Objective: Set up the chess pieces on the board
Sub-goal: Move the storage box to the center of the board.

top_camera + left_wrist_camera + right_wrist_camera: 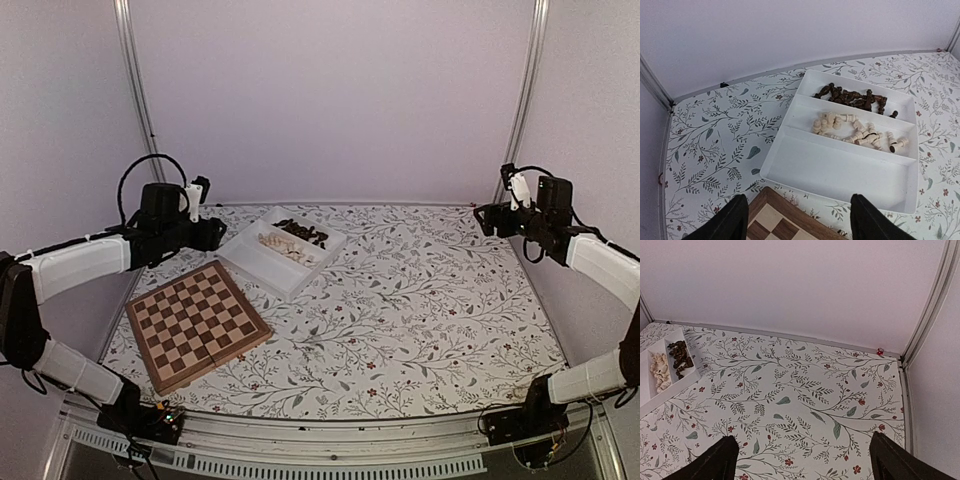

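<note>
Your board (197, 325) lies flat by the left edge of the worktop (420, 300), toward the near-left corner. The chess pieces (855, 131) lie in the white tray (840, 170) just behind it: dark in the far compartment, cream in the middle. Your left gripper (799, 215) hangs above the board's far corner, released; the right gripper (800, 460), near the right edge, is likewise released.

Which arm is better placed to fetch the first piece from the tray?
Left. The left gripper hangs open beside the tray of chess pieces and the board; the right gripper is across the table.
</note>
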You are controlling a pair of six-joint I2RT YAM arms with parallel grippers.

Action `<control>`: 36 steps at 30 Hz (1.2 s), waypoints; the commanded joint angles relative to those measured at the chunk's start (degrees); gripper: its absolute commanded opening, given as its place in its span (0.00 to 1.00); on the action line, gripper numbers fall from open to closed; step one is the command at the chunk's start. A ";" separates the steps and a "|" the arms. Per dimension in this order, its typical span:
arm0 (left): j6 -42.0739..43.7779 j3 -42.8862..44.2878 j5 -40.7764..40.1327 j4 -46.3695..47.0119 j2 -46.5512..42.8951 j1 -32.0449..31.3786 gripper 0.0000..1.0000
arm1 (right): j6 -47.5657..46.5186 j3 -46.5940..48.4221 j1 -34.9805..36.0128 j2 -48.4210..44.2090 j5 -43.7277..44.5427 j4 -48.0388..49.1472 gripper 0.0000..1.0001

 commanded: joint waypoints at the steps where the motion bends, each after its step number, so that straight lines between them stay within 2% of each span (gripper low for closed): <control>1: -1.12 -0.33 6.31 1.61 -0.62 -0.12 0.73 | 1.62 -2.94 -0.94 0.33 -2.94 3.83 0.96; 7: -3.76 3.84 7.39 -0.14 3.41 -3.73 0.73 | -5.26 -6.87 -1.55 -0.48 -12.74 3.68 0.98; 12: -5.14 11.96 7.57 -2.69 12.29 -7.94 0.71 | -8.54 -8.26 -1.77 -0.76 -17.56 3.48 0.99; 20: -5.09 32.68 6.84 -11.26 32.88 -14.32 0.72 | -11.46 -8.15 -1.90 1.00 -19.05 2.76 0.99; 24: -4.96 42.77 9.15 -15.79 41.55 -16.16 0.72 | -12.23 -7.42 -1.96 2.87 -19.50 2.10 0.99; 32: -4.73 54.01 17.32 -21.06 52.10 -18.88 0.69 | -13.75 -6.32 -2.05 5.63 -20.45 0.85 0.99; 36: -4.93 56.97 18.25 -22.37 55.23 -19.91 0.70 | -14.04 -5.57 -2.01 6.75 -21.05 -0.49 0.99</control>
